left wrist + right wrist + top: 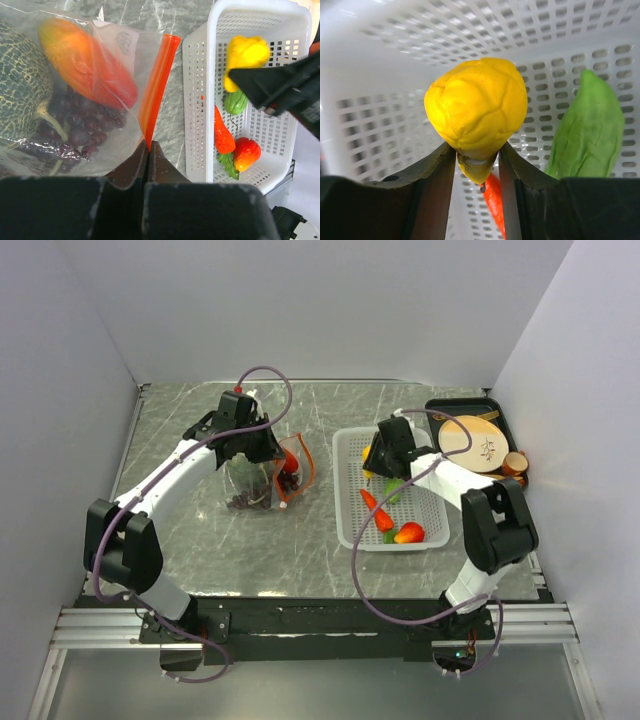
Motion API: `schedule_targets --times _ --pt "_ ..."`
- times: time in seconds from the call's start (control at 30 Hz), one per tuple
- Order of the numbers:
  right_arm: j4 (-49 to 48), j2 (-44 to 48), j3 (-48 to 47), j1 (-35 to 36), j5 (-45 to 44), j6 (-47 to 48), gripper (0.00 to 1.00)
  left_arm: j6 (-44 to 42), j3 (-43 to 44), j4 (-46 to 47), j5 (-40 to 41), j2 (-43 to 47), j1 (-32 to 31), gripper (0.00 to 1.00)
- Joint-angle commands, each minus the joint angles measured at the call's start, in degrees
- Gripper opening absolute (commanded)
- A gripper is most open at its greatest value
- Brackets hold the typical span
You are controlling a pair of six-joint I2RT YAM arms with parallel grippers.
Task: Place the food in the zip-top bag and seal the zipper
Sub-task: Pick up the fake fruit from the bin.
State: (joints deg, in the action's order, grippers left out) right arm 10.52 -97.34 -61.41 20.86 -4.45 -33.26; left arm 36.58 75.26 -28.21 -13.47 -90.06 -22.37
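The bag point(115, 45) sits on the counter point(200, 540), left of the basket point(195, 125) and apart from it. Its zipper point(157, 85) runs along the edge facing the basket. Inside the bag lie a dark green fruit point(20, 95), grapes point(80, 125) and an orange-red mango point(85, 65), pressed close together. The left end effector point(148, 147) has its fingers together, pinching the bag at the zipper.

The rest of the food is in the basket. The right end effector point(477, 150) reaches into its far part and is clamped on the narrow lower end of a yellow piece point(477, 105), one finger against each side. I cannot tell whether the piece is clear of the basket floor. A green piece point(590, 130) lies just right of it. Nearer in the basket are a carrot point(223, 135) and a red piece point(247, 152), side by side.

At the far right of the counter a black tray point(505, 415) carries a tan disc point(470, 443) and a brown cup point(515, 462).
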Motion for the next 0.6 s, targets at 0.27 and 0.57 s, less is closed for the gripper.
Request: schedule_targets --times 0.27,0.57 --pt "0.1 8.3 2.7 0.7 1.9 2.8 0.28 -0.8 2.9 0.3 0.2 -0.3 -0.1 0.01" --pt "-0.4 11.1 3.2 0.8 5.4 4.6 0.25 -0.2 2.8 0.9 -0.4 -0.3 -0.1 0.01"
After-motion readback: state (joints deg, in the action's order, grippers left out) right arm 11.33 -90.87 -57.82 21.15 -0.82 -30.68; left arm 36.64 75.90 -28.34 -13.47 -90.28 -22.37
